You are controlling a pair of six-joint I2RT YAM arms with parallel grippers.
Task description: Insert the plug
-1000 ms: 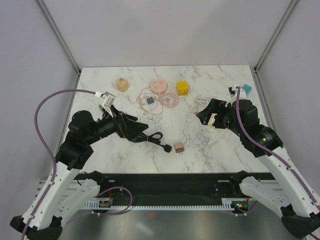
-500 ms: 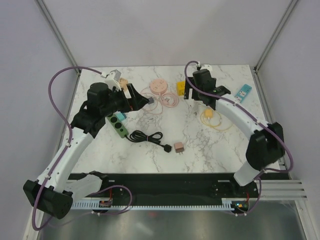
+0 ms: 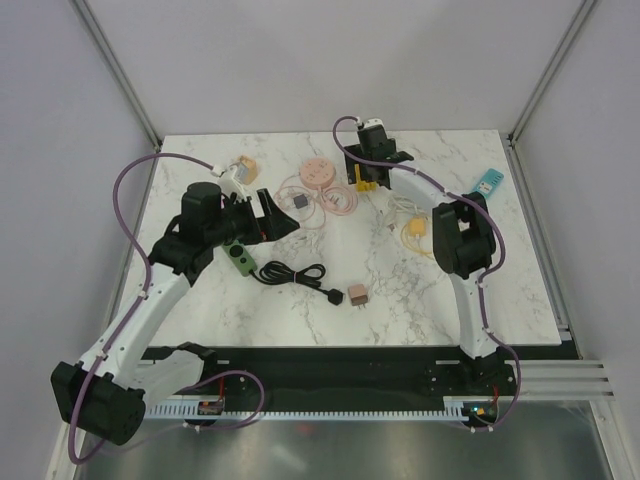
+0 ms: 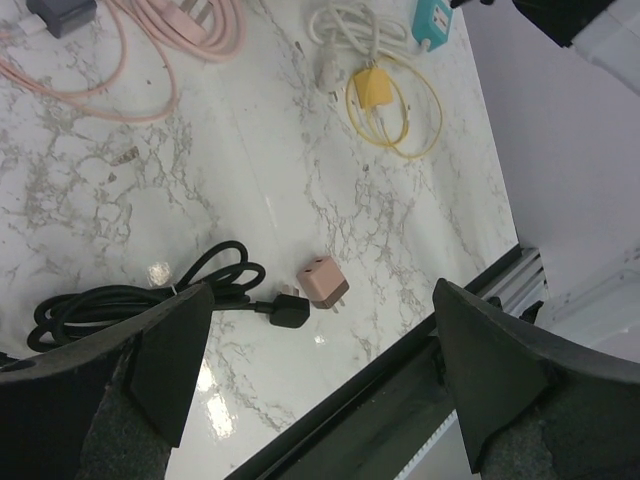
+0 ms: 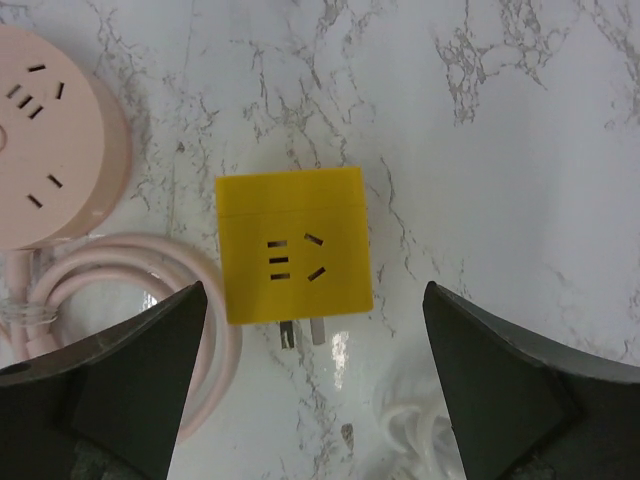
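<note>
Status of the left hand (image 4: 322,288): released, spread wide, grasping nothing. It hangs above the counter (image 4: 420,240), clear of every item. Black plug (image 4: 285,312) lies flat on the counter well off to the right of this hand, at the end of a coiled black cable (image 4: 140,295) that runs off under one finger. Pink adapter (image 4: 322,283) lies just beside the plug, on the side away from the cable; whether the two touch cannot be told. Farther out from the hand lie a yellow cable coil (image 4: 385,95), a white cable (image 4: 345,25) and loops of pink cable (image 4: 150,60). Green power strip (image 3: 238,257) lies beneath the left arm in the top view, partly hidden

Status of the right hand (image 5: 312,290): released, spread wide, grasping nothing. Yellow cube socket (image 5: 293,245) sits on the counter directly below it, between the two fingers, slotted face up, two metal prongs showing at one edge. Round pink socket (image 5: 45,170) lies just beyond one finger, apart from the cube
</note>
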